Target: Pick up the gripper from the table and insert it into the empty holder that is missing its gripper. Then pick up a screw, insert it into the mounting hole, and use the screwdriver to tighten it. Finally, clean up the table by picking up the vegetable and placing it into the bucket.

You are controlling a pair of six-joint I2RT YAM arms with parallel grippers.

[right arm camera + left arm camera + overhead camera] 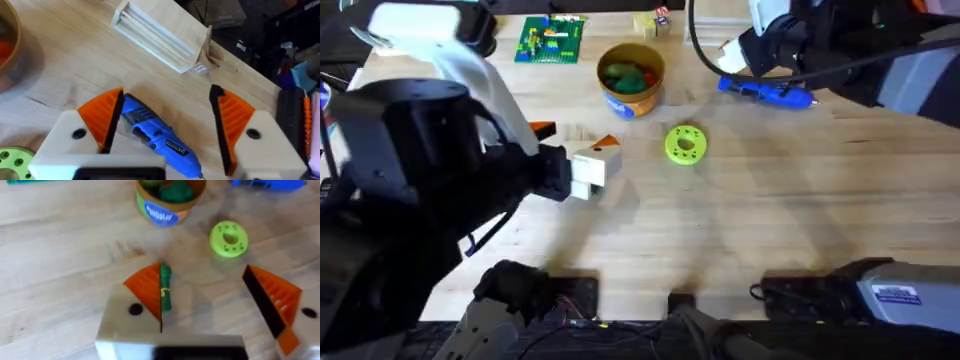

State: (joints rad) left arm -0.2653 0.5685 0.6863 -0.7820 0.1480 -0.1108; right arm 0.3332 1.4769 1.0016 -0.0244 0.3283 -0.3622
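Looks like we're on the cleanup bit. The left end effector (210, 305) is spread wide over the table (770, 220), holding nothing, and the vegetable (165, 287) lies flat on the wood right against its one orange pad, nearer the arm than the bucket (631, 78). In the left wrist view its long axis runs parallel to the pad faces, so closing would pinch it across the thin way, which is what you want. I can't tell which end is the leafy one. My take: shift the end effector sideways so the vegetable sits midway between the pads, drop until they nearly touch the wood, then close gently. Otherwise the one pad may just roll it away.

The right end effector (165, 127) is also wide open and empty, hovering over the screwdriver (157, 135), which lies on the table between its pads, angled across the gap. The lime-green disc (685, 143) sits just beside the bucket.
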